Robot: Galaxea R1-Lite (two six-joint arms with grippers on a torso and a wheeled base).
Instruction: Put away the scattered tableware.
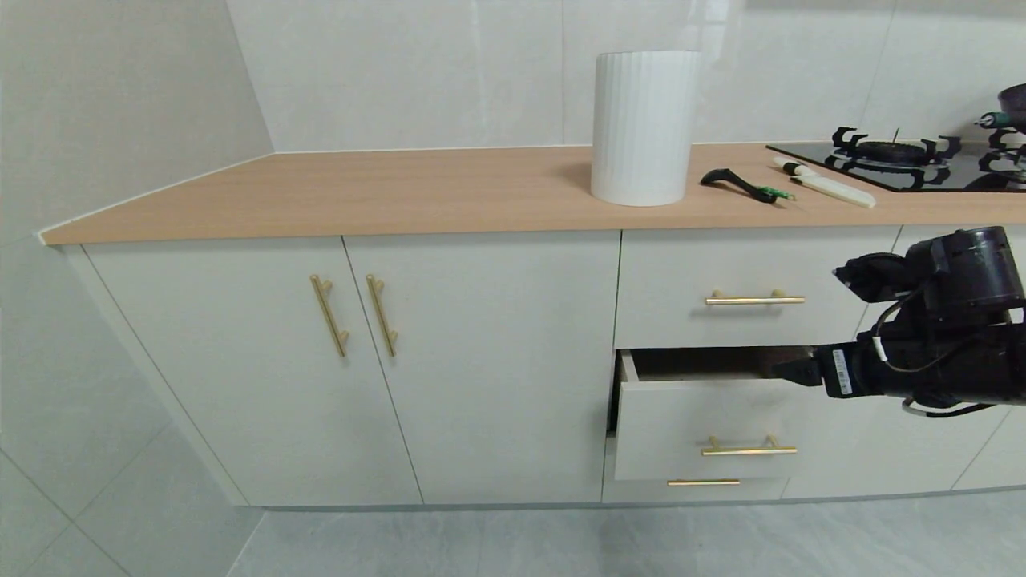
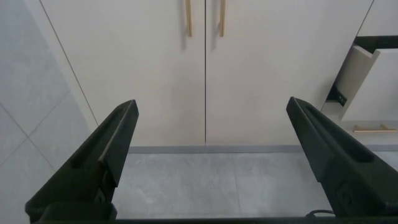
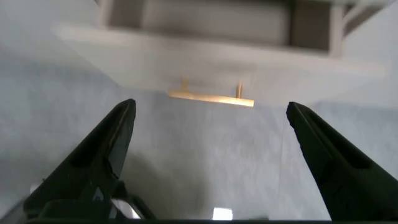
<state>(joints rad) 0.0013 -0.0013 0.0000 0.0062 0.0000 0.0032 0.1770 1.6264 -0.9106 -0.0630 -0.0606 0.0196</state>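
Black tool (image 1: 741,185) and white knife (image 1: 826,186) lay on the counter (image 1: 401,192), 3 o'clock of the white jar (image 1: 643,127), right claw (image 3: 210,107) wide open, empty, by the open drawer (image 1: 689,417), left claw (image 2: 211,104) wide open, empty.

Drawer (image 1: 689,417) inside dark, contents unclear; its right end hidden behind right arm (image 1: 922,369). Stove (image 1: 890,156) cut by edge. Handle (image 3: 211,98) blurred in right wrist view.

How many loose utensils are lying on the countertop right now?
2: a black-and-green utensil beside the white canister, and a white utensil beside the hob. The canister may hide more.
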